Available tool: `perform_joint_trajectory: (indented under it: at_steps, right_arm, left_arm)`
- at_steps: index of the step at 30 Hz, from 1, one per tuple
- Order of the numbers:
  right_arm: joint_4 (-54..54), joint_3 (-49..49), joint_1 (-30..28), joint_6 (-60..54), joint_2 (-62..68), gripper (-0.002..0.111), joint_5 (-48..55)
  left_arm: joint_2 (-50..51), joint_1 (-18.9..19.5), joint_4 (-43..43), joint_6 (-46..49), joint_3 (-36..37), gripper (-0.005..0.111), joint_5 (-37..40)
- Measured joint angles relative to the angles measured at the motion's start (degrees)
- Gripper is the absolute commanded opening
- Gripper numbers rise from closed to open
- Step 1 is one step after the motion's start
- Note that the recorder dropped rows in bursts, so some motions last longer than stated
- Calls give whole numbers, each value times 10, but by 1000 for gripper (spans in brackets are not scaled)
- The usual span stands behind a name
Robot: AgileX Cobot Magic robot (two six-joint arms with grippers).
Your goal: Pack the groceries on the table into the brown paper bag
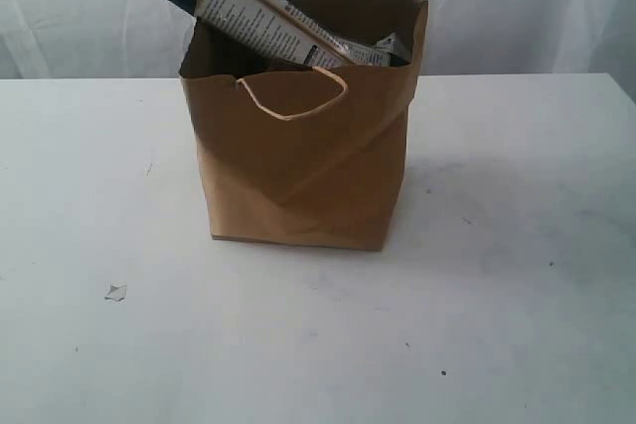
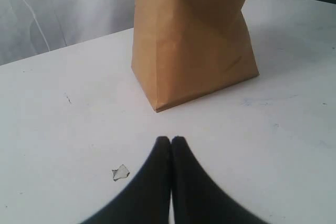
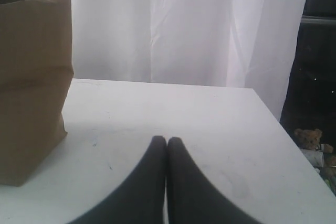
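I see no groceries loose on the bench (image 1: 517, 275). What shows of them sits in the brown paper bag (image 1: 298, 166), upright at mid-bench. The long dark-blue packet (image 1: 248, 12) leans inside, its long axis slanting from the bag's right interior up over the left rim. My left hand (image 2: 171, 140), pressed together on nothing, hangs low with the bag just beyond it. My right hand (image 3: 167, 140), likewise together and empty, is off to the bag's right. I judge the left arm nearer for tucking the packet down.
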Motion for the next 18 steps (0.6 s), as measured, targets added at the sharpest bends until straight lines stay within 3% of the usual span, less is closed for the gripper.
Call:
perform_joint_trajectory:
  at_steps: [18]
  right_arm:
    - [-31, 0, 0, -41, 0, 0, 39]
  left_arm:
    - [0, 0, 0, 0, 0, 0, 0]
